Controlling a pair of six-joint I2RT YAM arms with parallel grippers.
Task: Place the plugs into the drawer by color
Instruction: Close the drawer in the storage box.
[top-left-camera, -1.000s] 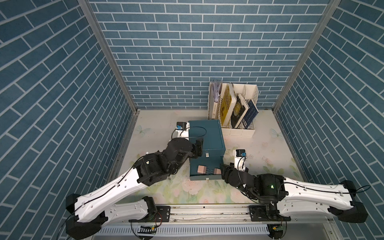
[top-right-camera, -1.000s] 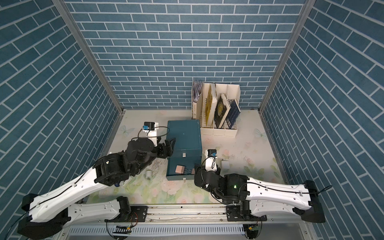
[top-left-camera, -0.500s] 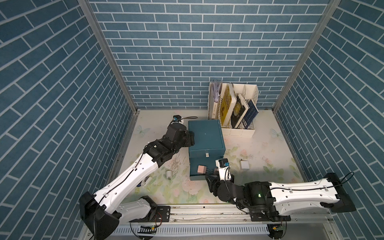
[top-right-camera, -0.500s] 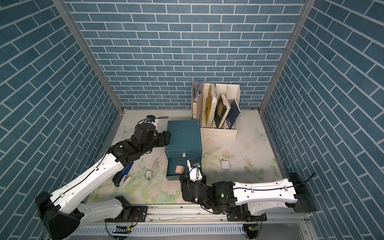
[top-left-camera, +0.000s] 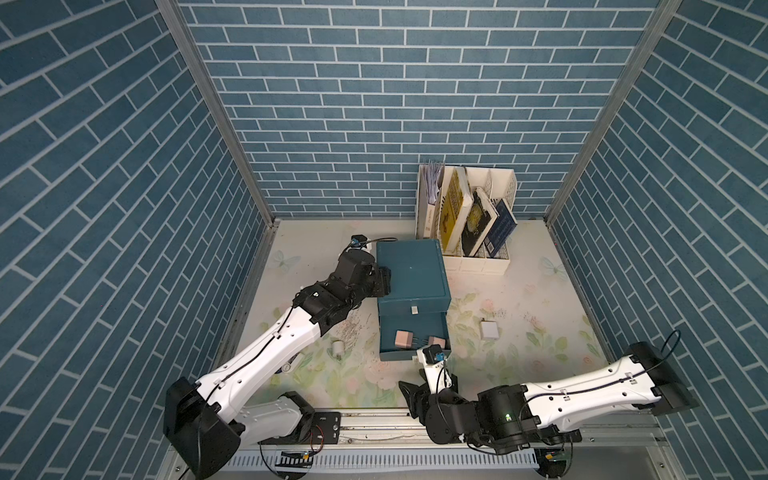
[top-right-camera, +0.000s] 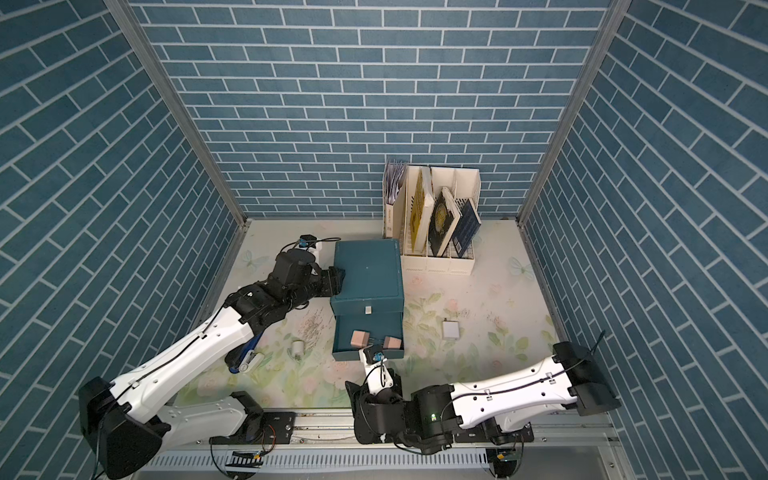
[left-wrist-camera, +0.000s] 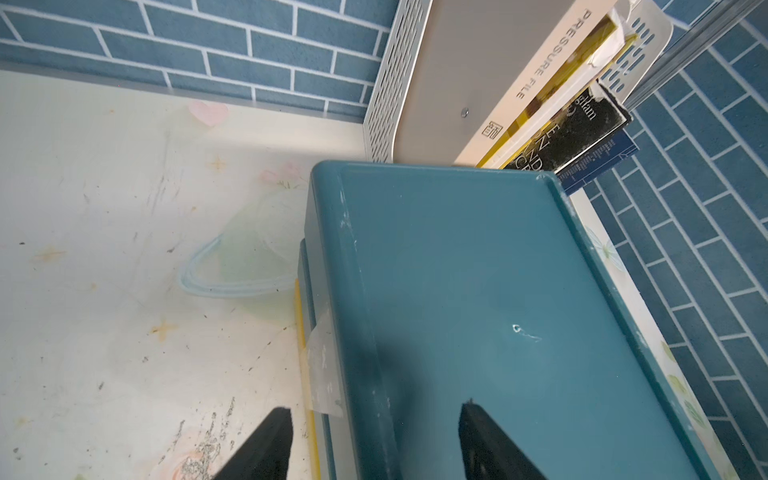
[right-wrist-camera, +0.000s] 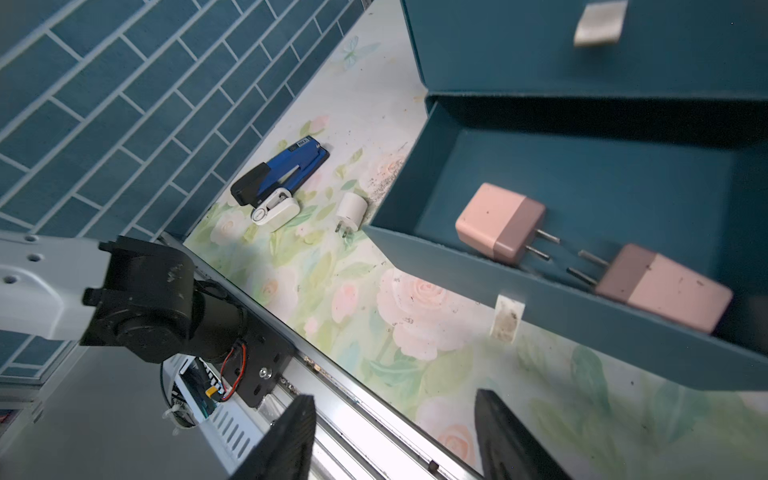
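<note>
Plugs (right-wrist-camera: 498, 226), both pink, in open drawer (right-wrist-camera: 602, 178)

The drawer (top-left-camera: 413, 270) is teal, 2 plugs (right-wrist-camera: 498, 224) (right-wrist-camera: 665, 291) pink, the tabletop (top-left-camera: 519, 299) floral.

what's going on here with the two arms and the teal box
Two pink cube plugs lie in the pulled-out drawer of the dark teal cabinet. The left gripper straddles the cabinet's top edge, jaws apart; the right gripper hangs open and empty before the drawer. Two white plugs wait on the floral mat.
</note>
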